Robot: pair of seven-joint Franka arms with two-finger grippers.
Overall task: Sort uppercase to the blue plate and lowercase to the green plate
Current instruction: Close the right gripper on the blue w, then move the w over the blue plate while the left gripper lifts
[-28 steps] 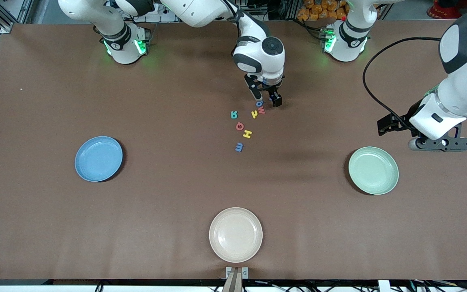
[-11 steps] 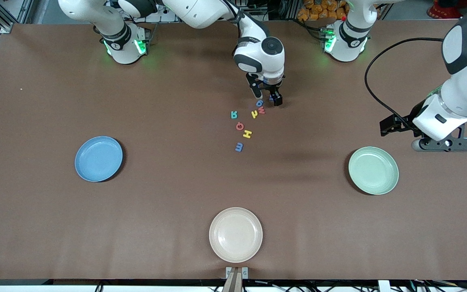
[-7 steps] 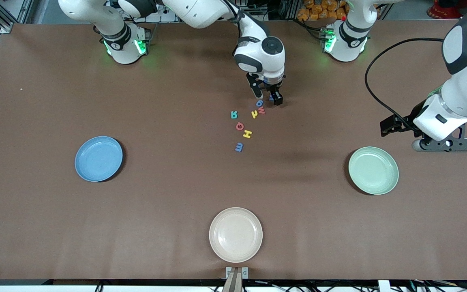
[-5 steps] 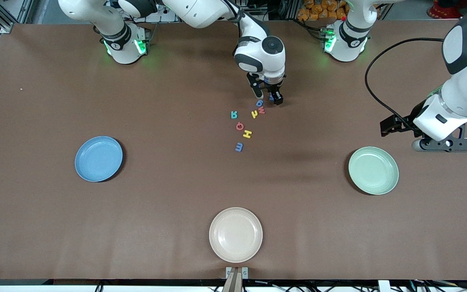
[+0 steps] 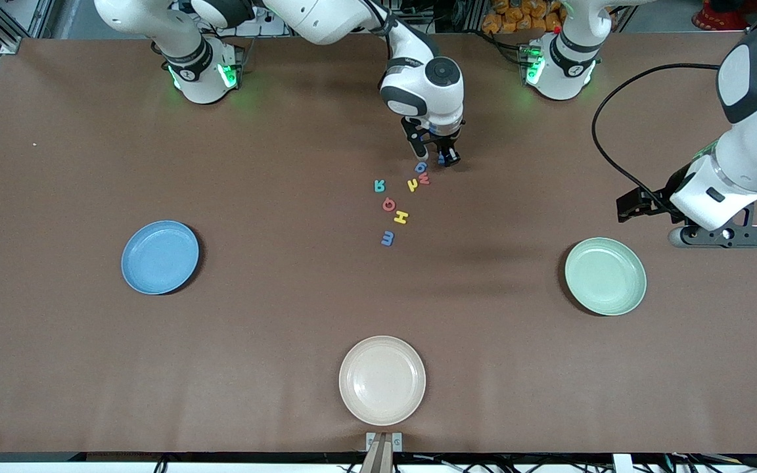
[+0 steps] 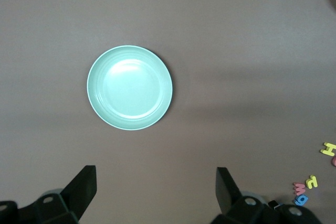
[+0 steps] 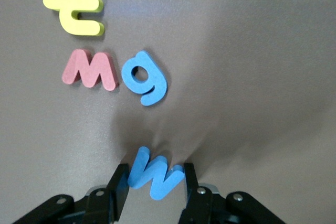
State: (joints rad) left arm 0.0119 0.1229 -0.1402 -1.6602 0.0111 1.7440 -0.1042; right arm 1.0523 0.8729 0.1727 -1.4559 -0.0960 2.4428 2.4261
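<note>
Near the table's middle, toward the bases, the right gripper (image 5: 439,156) sits low with its fingers (image 7: 118,190) pinched on a blue M (image 7: 154,175); the letter sits tilted between the pads. Whether it has left the table, can't tell. Just beside it lie the blue g (image 5: 420,167), red w (image 5: 424,179) and small yellow h (image 5: 412,184). Nearer the camera: teal R (image 5: 380,186), red Q (image 5: 388,204), yellow H (image 5: 401,217), blue m (image 5: 387,238). Blue plate (image 5: 160,257) sits toward the right arm's end, green plate (image 5: 605,276) toward the left arm's end, neither holding any letter. A cream plate (image 5: 382,380) lies nearest the camera. Left gripper (image 6: 156,188) waits in the air beside the green plate, jaws spread wide, nothing between them.
</note>
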